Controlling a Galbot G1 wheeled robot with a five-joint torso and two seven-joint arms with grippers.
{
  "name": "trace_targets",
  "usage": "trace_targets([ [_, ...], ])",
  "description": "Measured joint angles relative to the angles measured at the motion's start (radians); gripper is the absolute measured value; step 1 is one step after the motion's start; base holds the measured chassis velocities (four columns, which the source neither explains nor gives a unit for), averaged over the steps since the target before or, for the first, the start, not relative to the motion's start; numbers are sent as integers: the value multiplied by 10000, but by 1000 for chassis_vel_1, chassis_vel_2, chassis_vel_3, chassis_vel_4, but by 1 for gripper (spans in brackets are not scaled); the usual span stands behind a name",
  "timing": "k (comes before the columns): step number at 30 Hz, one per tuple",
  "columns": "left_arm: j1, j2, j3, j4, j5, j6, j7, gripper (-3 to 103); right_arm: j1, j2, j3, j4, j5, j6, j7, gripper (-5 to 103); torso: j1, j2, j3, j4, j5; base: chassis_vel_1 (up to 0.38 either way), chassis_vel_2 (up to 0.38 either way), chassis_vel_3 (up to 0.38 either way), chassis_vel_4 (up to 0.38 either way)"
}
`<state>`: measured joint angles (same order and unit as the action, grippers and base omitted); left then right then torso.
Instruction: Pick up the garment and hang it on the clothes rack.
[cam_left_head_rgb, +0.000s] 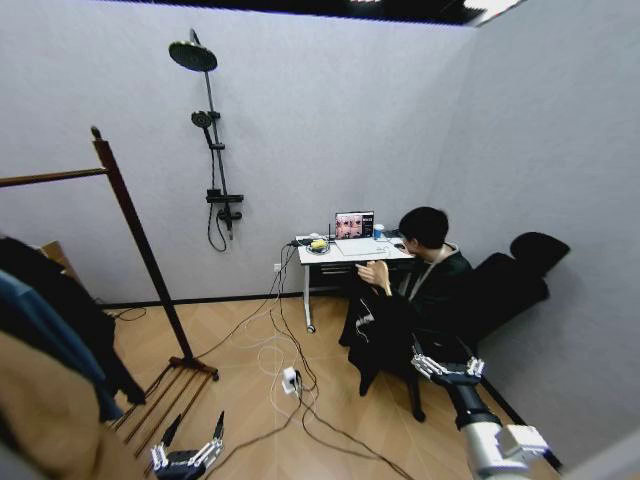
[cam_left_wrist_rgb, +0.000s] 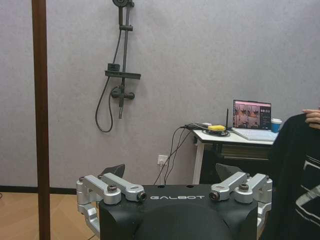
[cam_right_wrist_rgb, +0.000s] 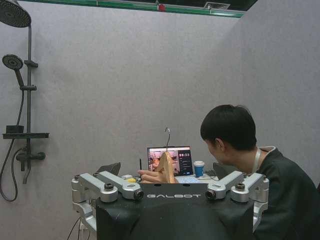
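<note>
- Hanging clothes, nearest the head camera at far left: a tan coat (cam_left_head_rgb: 45, 420) lowest, a blue jacket (cam_left_head_rgb: 40, 325) over it, a dark garment behind them.
- Clothes rack (cam_left_head_rgb: 135, 235): dark reddish-brown wood, one slanted post with a ball finial at the top, a horizontal rail running off to the left, slatted base on the wood floor. Its post also stands as a dark vertical bar (cam_left_wrist_rgb: 40, 115) in the left wrist view.
- Left gripper (cam_left_head_rgb: 187, 458): low at the bottom edge of the head view, just right of the rack's base, fingers spread apart, holding nothing. In its own wrist view (cam_left_wrist_rgb: 172, 172) the two dark fingertips stand well apart.
- Shower set (cam_left_head_rgb: 212, 140): black, mounted on the grey back wall, round head on top, hand shower and hose below.
- Desk (cam_left_head_rgb: 350, 250): white, against the back wall, bearing an open laptop (cam_left_head_rgb: 354, 224) and a cup; cables trail from it across the floor.
- Garment (cam_left_head_rgb: 385, 335): black soft cloth with a pale print, held up by a seated person's hand (cam_left_head_rgb: 375, 273) in front of the desk, hanging limp toward the floor. Its pale wooden hanger (cam_right_wrist_rgb: 166, 167) with a metal hook shows in the right wrist view; a black edge with pale markings (cam_left_wrist_rgb: 295, 170) shows in the left wrist view.
- Right gripper (cam_left_head_rgb: 447, 365): raised at lower right, just beside the garment's lower right edge, fingers apart and empty; likewise spread in its own wrist view (cam_right_wrist_rgb: 167, 172).
</note>
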<state>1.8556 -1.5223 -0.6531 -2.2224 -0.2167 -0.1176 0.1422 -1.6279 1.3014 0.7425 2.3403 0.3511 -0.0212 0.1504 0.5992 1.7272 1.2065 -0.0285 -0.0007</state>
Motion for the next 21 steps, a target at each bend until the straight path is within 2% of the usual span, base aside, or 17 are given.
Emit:
trace_targets([
  [3,1,-1,1,-1,0,-1,0,100,19,11,-1,-17,-15,-32,29,100,-4,3,-2,0,16,-352,348,366,-356],
  [4,0,-1,1,0,0,0,0,100,19,23,1,-44,-28,-41,50,100,5,-1,1,1,1,-310,292,322,-340],
  [11,-1,0,2,0,0,0,0,100,104,-8,108,-317,-210,132,261,100,12,-4,2,1,7,-249,241,231,-228],
  [16,1,0,2,0,0,0,1,100,805,-396,597,-742,595,-441,232,100,-6,2,-1,-1,6,-46,47,5,-15],
  [19,2,0,2,0,0,0,0,100,1075,-515,664,-946,679,-471,156,100,-11,4,-3,-2,8,32,-45,-52,20],
  [21,3,-1,1,1,0,0,1,100,1705,-862,706,-1438,988,-565,-76,100,-15,7,-5,-2,9,77,-67,-76,79],
])
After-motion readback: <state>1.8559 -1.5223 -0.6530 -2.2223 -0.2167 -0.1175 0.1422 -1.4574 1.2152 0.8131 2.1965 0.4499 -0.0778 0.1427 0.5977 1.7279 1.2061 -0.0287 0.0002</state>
